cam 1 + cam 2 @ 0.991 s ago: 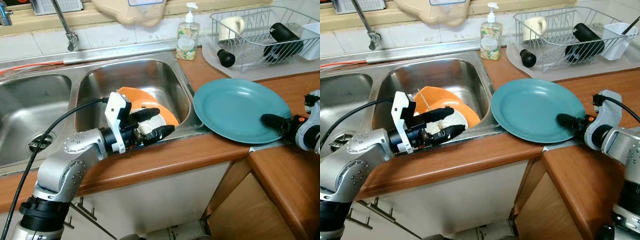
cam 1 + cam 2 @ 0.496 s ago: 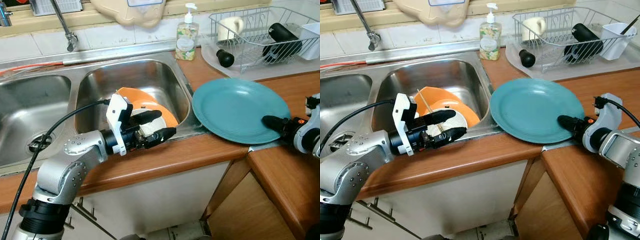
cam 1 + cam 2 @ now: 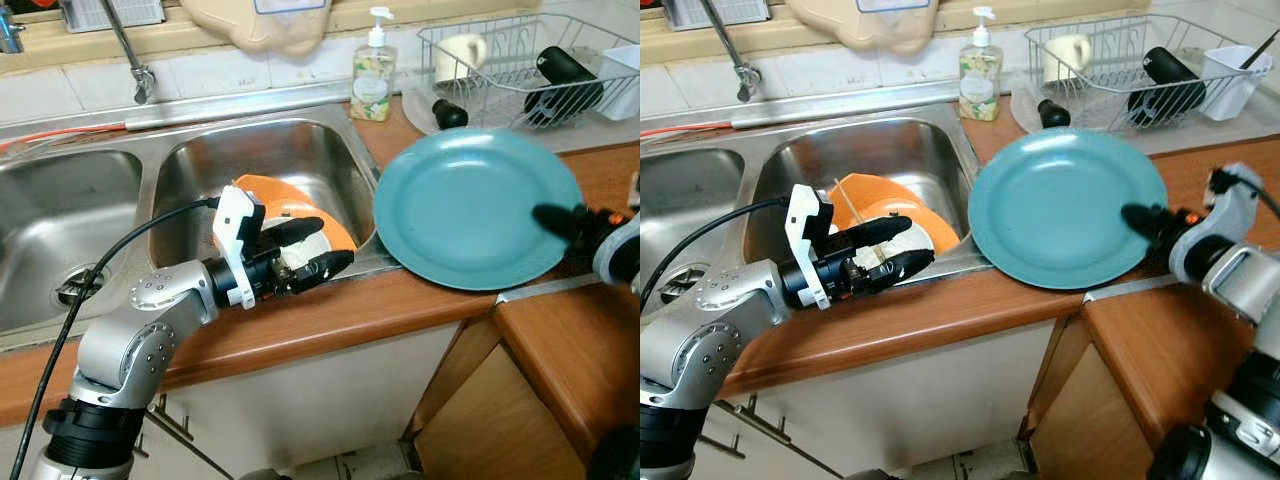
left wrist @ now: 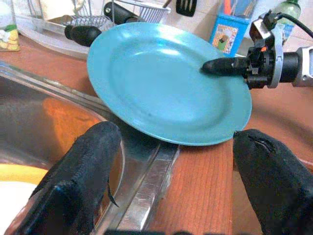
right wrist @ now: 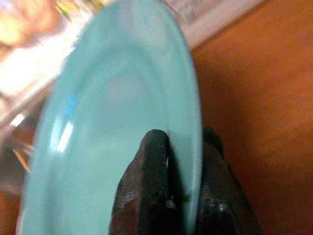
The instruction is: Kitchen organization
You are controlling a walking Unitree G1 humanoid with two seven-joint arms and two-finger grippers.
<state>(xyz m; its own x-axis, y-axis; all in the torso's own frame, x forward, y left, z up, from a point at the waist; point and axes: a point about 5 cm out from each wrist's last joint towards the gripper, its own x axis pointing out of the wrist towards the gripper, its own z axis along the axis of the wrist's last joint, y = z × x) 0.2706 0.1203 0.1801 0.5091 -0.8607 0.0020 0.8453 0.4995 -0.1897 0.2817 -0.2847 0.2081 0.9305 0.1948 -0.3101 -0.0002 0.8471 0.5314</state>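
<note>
A large teal plate (image 3: 470,205) is tilted up off the wooden counter, its left edge near the sink rim. My right gripper (image 3: 556,220) is shut on the plate's right rim, one finger over its face and one behind (image 5: 182,191). My left gripper (image 3: 312,248) stands open over the front edge of the right sink basin (image 3: 270,165), just above an orange plate (image 3: 285,200) with a white dish on it. In the left wrist view the teal plate (image 4: 161,83) lies beyond my two spread fingers (image 4: 83,171).
A wire dish rack (image 3: 520,70) at the back right holds a mug and a black bottle. A soap dispenser (image 3: 374,72) stands behind the sink. The faucet (image 3: 130,50) is at the back left, over the left basin (image 3: 60,220).
The right gripper has lifted the teal plate, tipping it up from lying flat on the counter and moving it a little left. The left gripper has stayed in place.
</note>
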